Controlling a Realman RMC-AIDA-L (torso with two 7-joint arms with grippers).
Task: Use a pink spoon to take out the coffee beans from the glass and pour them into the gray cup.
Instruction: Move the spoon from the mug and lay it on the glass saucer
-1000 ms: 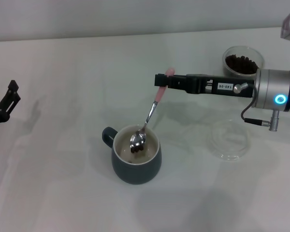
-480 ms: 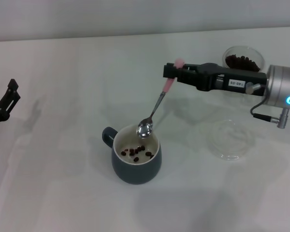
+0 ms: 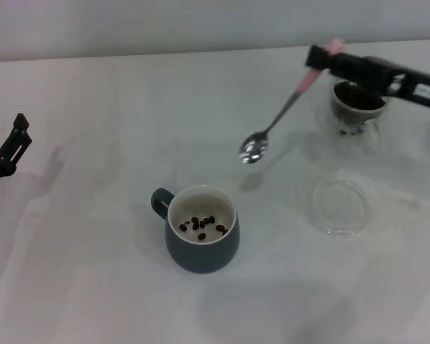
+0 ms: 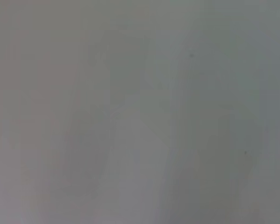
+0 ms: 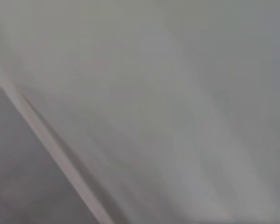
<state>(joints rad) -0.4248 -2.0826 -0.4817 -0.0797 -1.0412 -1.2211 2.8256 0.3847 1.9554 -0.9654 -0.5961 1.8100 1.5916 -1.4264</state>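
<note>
The gray cup (image 3: 202, 240) stands at the table's middle front with several coffee beans (image 3: 202, 224) in its cream inside. My right gripper (image 3: 317, 59) is shut on the pink spoon's handle (image 3: 312, 74) at the back right. The spoon's silver bowl (image 3: 253, 149) hangs empty in the air, up and to the right of the cup. The glass (image 3: 355, 107) with dark beans stands at the back right, partly behind the right arm. My left gripper (image 3: 6, 150) is parked at the far left edge. Both wrist views show only bare blurred surface.
A shallow clear glass dish (image 3: 339, 208) lies on the table to the right of the cup, in front of the glass. The white table (image 3: 93, 115) ends at a wall along the back.
The spoon tipped its beans into the gray cup. My right gripper then lifted it out and carried it right and back toward the glass. The left arm has not moved.
</note>
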